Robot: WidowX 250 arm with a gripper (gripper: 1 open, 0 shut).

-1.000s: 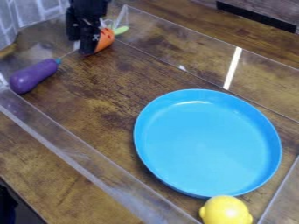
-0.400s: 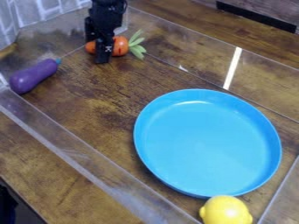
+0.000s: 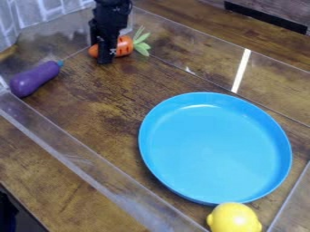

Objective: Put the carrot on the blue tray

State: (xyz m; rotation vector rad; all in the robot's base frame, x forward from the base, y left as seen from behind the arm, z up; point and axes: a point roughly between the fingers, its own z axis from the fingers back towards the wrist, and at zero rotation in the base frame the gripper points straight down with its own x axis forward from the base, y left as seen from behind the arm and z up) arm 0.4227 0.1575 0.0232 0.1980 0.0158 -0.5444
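The carrot [image 3: 122, 45], small and orange with a green leafy top pointing right, lies on the wooden table at the back left. My black gripper [image 3: 109, 47] points down right over it, with its fingers low around the carrot's body and one dark finger covering its middle. How tightly the jaws stand on the carrot is hidden by the gripper's own body. The blue tray [image 3: 216, 145], a big round plate, lies empty at the front right, well apart from the carrot.
A purple eggplant [image 3: 35, 78] lies at the left, in front of the gripper. A yellow lemon [image 3: 234, 218] sits at the bottom edge, touching the tray's rim. Low clear walls border the table at left and front.
The gripper has shifted right and settled lower over the carrot, which it now straddles. The carrot's green top now shows to its right. Tray, eggplant and lemon have not moved.
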